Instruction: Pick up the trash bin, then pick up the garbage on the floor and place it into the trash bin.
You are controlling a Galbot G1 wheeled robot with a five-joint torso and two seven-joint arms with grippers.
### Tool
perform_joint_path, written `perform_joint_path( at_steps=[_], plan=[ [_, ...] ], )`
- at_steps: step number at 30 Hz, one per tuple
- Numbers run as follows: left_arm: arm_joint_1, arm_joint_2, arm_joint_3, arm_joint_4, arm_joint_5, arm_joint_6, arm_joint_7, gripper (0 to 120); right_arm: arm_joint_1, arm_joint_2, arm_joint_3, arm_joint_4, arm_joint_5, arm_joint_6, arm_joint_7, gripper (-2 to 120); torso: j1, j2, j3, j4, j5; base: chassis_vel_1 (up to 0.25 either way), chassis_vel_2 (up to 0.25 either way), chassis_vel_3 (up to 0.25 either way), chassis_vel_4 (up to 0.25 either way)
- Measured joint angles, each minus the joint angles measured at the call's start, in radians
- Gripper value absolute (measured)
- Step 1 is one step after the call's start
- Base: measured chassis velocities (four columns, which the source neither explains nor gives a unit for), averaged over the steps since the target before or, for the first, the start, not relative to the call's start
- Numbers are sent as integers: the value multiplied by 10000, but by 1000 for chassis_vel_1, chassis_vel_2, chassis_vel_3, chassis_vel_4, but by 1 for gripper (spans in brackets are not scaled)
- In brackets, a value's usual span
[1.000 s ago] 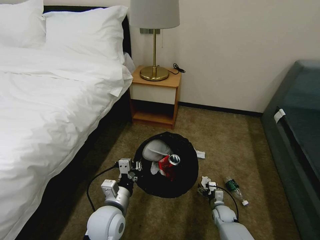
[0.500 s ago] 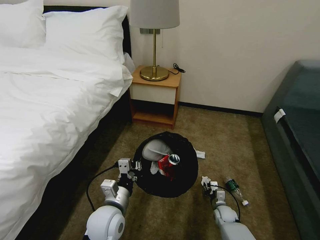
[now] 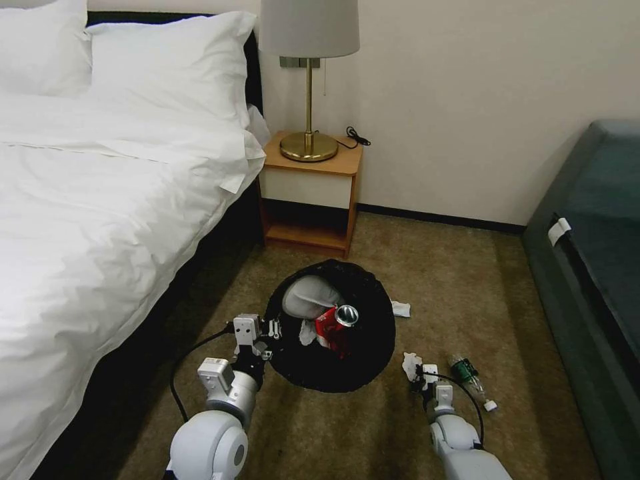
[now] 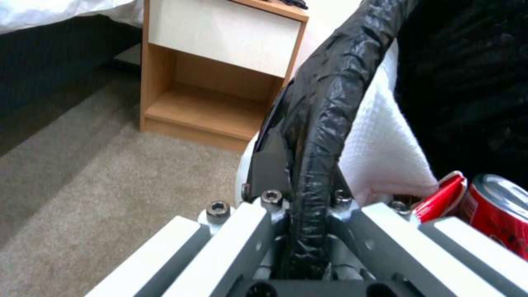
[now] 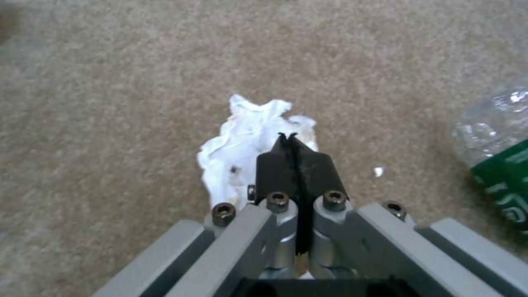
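Observation:
The trash bin (image 3: 360, 347), round and black with a bag over its rim (image 4: 324, 103), hangs just above the carpet, and my left gripper (image 3: 272, 330) (image 4: 308, 181) is shut on its near-left rim. Inside lie a white slipper (image 3: 307, 297) (image 4: 385, 152), a red can (image 3: 341, 319) (image 4: 495, 214) and a tissue (image 3: 307, 335). Garbage on the floor: a crumpled white tissue (image 3: 410, 363) (image 5: 242, 144), another tissue (image 3: 400, 309) and a green bottle (image 3: 469, 375) (image 5: 495, 140). My right gripper (image 3: 419, 375) (image 5: 288, 142) is shut, its tips at the near tissue's edge, with nothing visible between them.
The bed (image 3: 100, 220) runs along the left. A wooden nightstand (image 3: 310, 193) with a brass lamp (image 3: 309, 143) stands behind the bin. A dark green sofa (image 3: 593, 267) closes the right side. Brown carpet (image 3: 453, 287) lies open between them.
The right arm has barely moved and its gripper looks narrower beside the tissue. The bin and left gripper have shifted slightly away and left.

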Motion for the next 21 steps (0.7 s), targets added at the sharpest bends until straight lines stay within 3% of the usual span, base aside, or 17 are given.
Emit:
perform_joint_path(
  at_steps=[6,7,12,13,20,21],
  plan=[
    [-4,-7,33,26,5,-16,9,0,108,-53,105,-67,49,-71,159,20,0,0,0,1,0,0,0,0,0],
    [-4,-7,32,25,4,-18,10,0,167,-47,147,-166,55,-77,187,28,0,0,0,1,0,0,0,0,0],
    [-2,0,21,17,2,-20,12,0,247,-23,231,-314,56,-81,206,41,0,0,0,1,0,0,0,0,0],
    [7,-1,20,14,1,-25,14,0,262,-8,256,-387,52,-81,207,50,0,0,0,1,0,0,0,0,0],
    [19,-8,34,-9,8,-26,19,0,333,102,308,-649,-28,-45,202,70,0,0,0,0,0,0,0,0,0],
    [34,0,31,-38,10,-26,19,0,391,134,333,-803,-72,1,196,78,0,0,0,0,0,0,0,0,0]
  ],
)
